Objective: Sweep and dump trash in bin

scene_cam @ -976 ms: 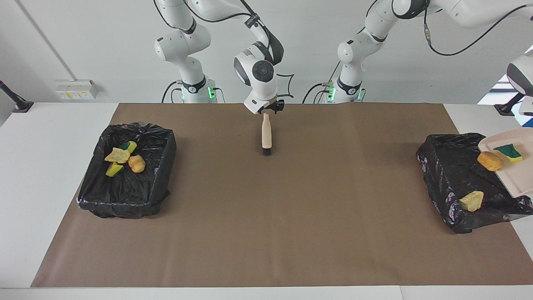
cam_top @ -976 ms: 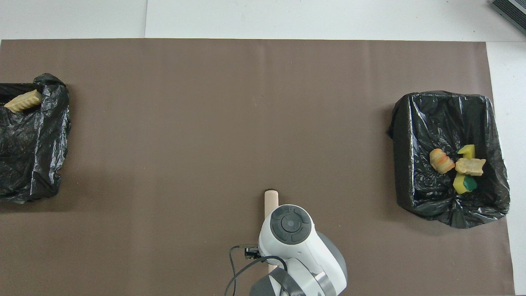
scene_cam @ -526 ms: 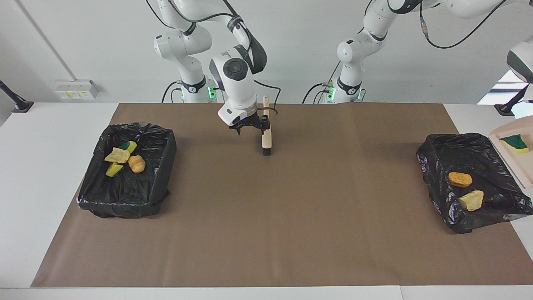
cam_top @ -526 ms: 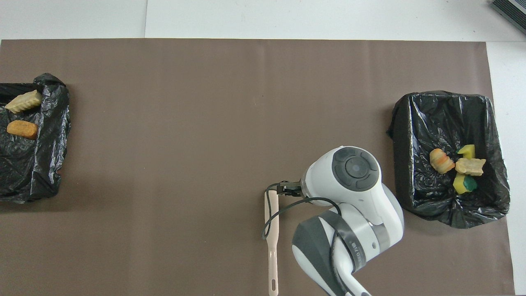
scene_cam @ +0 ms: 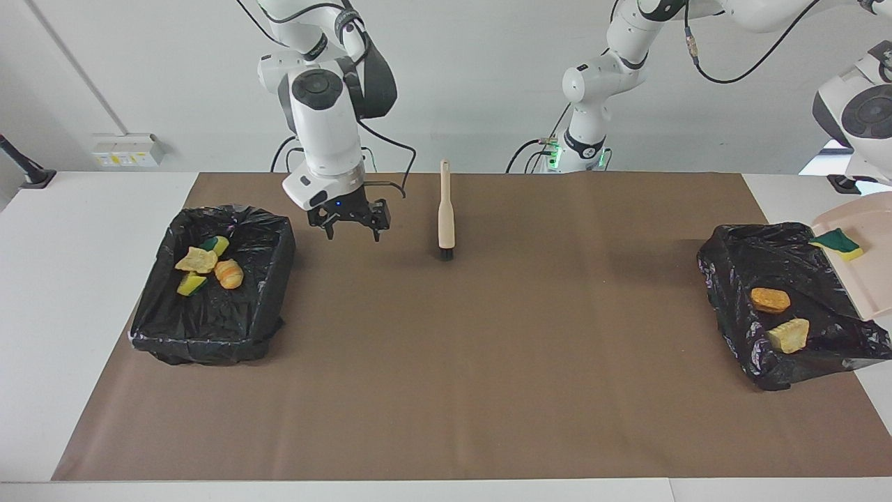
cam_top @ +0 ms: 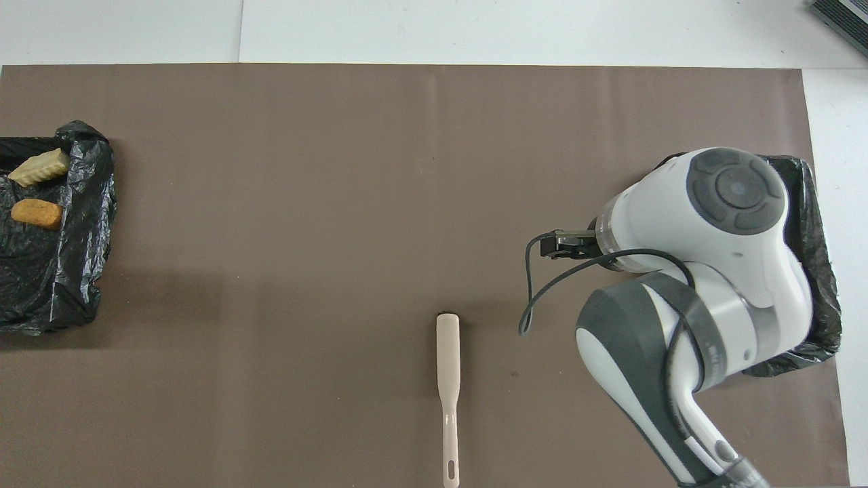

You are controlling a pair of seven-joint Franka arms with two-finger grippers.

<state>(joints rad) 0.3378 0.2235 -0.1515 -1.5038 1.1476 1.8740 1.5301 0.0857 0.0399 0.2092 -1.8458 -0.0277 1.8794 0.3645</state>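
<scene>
White wall, white table under a brown mat [scene_cam: 488,362]. At the frame's edge by the left arm's end, a tilted dustpan [scene_cam: 867,293] over a black-lined bin [scene_cam: 728,279], one green sponge scrap [scene_cam: 836,241] on it, two tan scraps [scene_cam: 770,300] inside. Left gripper out of frame, grip unseen. Upper middle: brush [scene_cam: 445,216] lying flat, right gripper [scene_cam: 352,226] over the mat nearby, spread wide, empty. Seemingly mid-dump; steeper tilt probably needed next. No readable writing.

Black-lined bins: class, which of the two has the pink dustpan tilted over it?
The black-lined bin at the left arm's end, holding two tan lumps. The pink dustpan tilts over it; the other bin holds four scraps.
</scene>
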